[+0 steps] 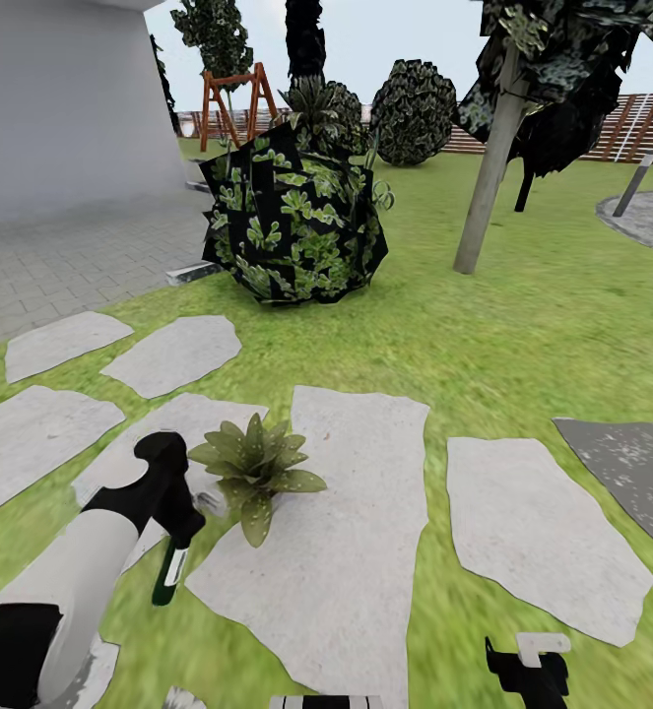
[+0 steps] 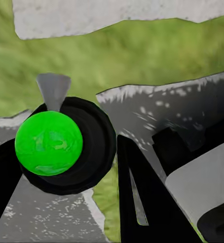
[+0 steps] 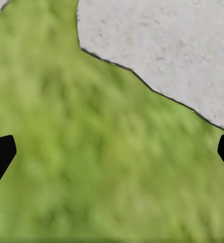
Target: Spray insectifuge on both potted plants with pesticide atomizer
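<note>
L gripper [image 1: 173, 537] clamps atomizer [image 1: 168, 576] beside potted plant [image 1: 255, 471]; R gripper [image 3: 112, 152] wide open.

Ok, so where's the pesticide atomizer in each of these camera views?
Head view: the pesticide atomizer hangs in the left tool, lower left, beside a potted plant.
Left wrist view: centre-left, seen end-on, round and dark with a green middle.
Right wrist view: grass and a stepping stone lie below.
Shared landmark: grey stepping stones set in grass.

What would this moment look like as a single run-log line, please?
left pincer: shut on pesticide atomizer | beside potted plant on stepping stone | right pincer: open over grass
</note>
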Robot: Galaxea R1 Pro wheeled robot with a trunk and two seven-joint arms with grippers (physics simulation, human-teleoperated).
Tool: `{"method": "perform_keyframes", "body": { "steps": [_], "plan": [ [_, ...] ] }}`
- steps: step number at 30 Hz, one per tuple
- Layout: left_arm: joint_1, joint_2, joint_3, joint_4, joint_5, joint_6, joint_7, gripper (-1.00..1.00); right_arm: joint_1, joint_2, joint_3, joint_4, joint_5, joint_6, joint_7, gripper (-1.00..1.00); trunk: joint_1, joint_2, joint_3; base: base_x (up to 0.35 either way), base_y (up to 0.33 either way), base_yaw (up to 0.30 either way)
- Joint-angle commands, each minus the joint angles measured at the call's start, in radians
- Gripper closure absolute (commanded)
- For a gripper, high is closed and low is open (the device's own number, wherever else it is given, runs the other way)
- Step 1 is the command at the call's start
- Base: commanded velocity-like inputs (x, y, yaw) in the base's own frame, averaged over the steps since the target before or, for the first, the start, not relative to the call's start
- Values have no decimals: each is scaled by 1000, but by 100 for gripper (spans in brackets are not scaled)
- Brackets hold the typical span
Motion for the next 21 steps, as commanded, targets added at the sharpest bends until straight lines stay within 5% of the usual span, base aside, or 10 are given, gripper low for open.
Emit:
{"method": "perform_keyframes", "body": {
  "steps": [1, 8, 21],
  "plan": [
    [15, -1, -3, -1, -2, 11, -10, 100, -1, 1, -5, 2, 11, -3, -6, -100, 0, 0, -1, 0, 0, 0],
    [44, 9, 34, -8, 16, 11, -10, 100, -1, 1, -5, 2, 12, -3, -6, -100, 0, 0, -1, 0, 44, -193],
    [45, 8, 54, -12, 13, 13, -10, 100, -1, 2, -5, 3, 12, -3, -6, -100, 0, 0, -1, -23, 295, -291]
  ]
}}
